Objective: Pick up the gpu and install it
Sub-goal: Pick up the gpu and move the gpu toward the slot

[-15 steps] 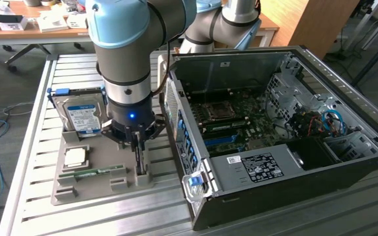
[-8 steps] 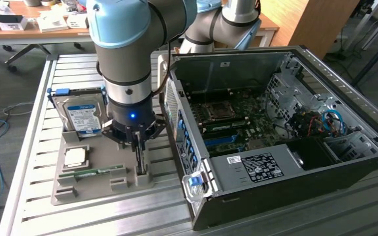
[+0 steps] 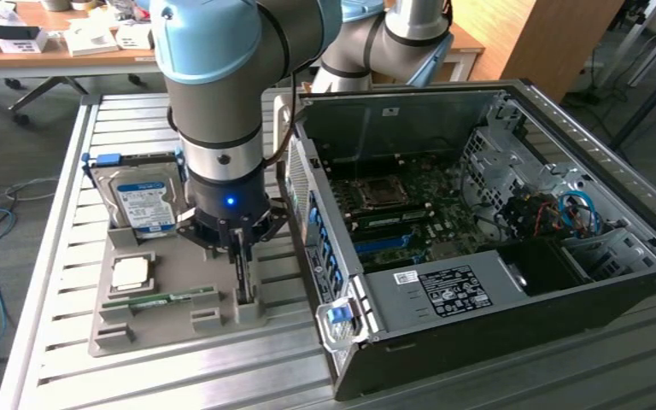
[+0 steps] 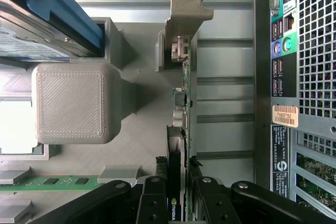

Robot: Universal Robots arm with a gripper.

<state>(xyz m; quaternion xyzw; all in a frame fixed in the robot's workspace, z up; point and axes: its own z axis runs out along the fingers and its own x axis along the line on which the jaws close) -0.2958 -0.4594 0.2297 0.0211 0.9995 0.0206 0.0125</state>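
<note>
The gpu [image 4: 181,108] is a thin dark card standing on its edge in a slot of the grey holder tray [image 4: 142,145], with its pale metal end bracket [image 4: 185,11] at the far end. My gripper [image 4: 177,165] reaches down over the card, one black finger pressed against each face, shut on it. In the exterior view the gripper [image 3: 243,256] hangs straight down over the tray [image 3: 134,333], and the gpu [image 3: 243,289] still sits in its slot, close to the open computer case [image 3: 477,256].
On the same tray stand a silver hard drive [image 3: 140,201] with a blue-white label, a square chip [image 3: 131,273] and a green memory stick [image 3: 168,299]. The case's rear panel [image 4: 294,77] rises right beside the card. A slatted metal table [image 3: 66,213] carries everything.
</note>
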